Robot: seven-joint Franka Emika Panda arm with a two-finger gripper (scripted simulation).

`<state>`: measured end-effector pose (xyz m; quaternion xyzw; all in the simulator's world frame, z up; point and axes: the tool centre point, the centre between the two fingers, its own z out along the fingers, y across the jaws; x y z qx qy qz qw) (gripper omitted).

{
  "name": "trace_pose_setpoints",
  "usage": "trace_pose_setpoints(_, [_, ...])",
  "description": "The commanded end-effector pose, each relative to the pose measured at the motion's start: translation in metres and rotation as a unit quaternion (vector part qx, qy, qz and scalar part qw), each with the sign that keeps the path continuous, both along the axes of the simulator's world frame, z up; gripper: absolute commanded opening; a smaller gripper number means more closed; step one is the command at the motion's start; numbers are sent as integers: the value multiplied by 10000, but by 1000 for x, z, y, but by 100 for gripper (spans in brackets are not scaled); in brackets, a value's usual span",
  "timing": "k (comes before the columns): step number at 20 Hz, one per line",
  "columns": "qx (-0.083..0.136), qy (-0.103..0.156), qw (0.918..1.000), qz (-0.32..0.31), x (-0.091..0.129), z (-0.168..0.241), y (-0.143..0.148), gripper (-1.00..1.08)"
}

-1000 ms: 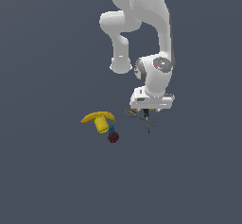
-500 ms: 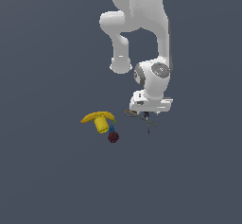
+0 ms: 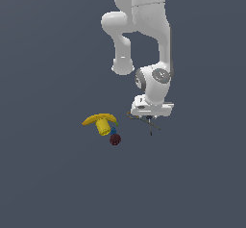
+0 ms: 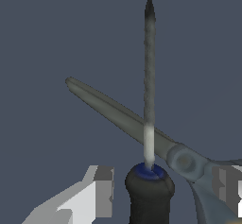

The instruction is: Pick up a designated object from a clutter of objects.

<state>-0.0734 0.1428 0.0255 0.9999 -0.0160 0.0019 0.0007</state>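
The screwdriver (image 4: 149, 124) has a dark blue-black handle and a thin grey shaft. It lies on the floor below my gripper (image 3: 151, 118) and shows as a thin line in the exterior view (image 3: 151, 128). In the wrist view my gripper (image 4: 160, 186) has its pale fingers (image 4: 101, 187) on either side of the handle, open around it. The scissors (image 4: 123, 116) lie on the floor under the shaft. In the exterior view these scissors (image 3: 134, 117) sit just to the left of the hand. The other clutter lies further left.
A yellow banana (image 3: 98, 119), a yellow cup (image 3: 102, 127) and a dark red berry (image 3: 115, 139) are grouped on the grey floor on the exterior view's left. The white arm (image 3: 144, 25) rises above the hand.
Almost nothing differs. The hand above the screwdriver sits at nearly the same spot, perhaps slightly lower in the picture. The banana, cup and berry have not moved.
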Motion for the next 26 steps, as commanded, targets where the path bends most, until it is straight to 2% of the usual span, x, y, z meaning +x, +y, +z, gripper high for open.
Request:
trace_pose_setpoints(1, [7, 20, 10000, 43, -1, -7, 3, -100])
trace_pose_setpoints(16, [-1, -10, 10000, -9, 2, 8, -5, -100])
trace_pose_setpoints(26, [-1, -7, 10000, -2, 6, 58, -31, -100])
